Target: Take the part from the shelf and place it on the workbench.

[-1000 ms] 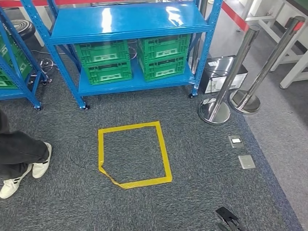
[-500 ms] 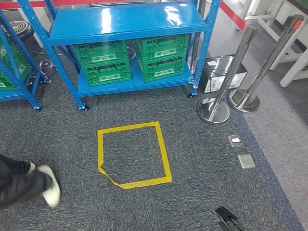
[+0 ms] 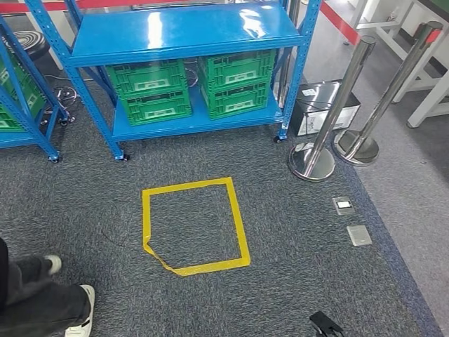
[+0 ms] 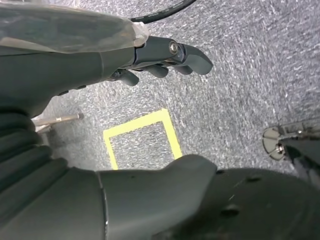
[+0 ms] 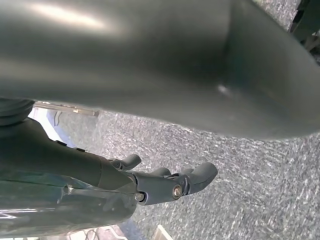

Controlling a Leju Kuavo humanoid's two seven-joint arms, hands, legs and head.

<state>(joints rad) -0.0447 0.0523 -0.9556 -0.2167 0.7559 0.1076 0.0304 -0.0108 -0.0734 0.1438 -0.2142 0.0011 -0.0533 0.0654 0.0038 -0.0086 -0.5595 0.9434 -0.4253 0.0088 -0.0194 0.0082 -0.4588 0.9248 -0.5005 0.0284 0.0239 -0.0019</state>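
Observation:
The blue shelf [image 3: 182, 31] stands ahead on wheels, with four green crates [image 3: 151, 91] [image 3: 238, 83] on its lower board. What lies inside the crates is hidden, and the top board looks bare. My left hand [image 4: 158, 55] hangs over the grey carpet, fingers stretched out and holding nothing. My right hand [image 5: 162, 185] hangs the same way, fingers straight and nothing in them. Its dark fingertips [image 3: 324, 324] poke in at the bottom edge of the head view.
A yellow tape square [image 3: 240, 225] marks the carpet in front of the shelf. Two chrome stanchions [image 3: 312, 160] [image 3: 358, 147] and a dark box [image 3: 323, 105] stand right of it. A person's leg and white shoe [image 3: 79, 316] are at the lower left. Another blue shelf [image 3: 27, 119] stands far left.
The person's feet have stepped from the left edge down into the lower left corner. My right hand's fingertips have sunk a little lower in the head view.

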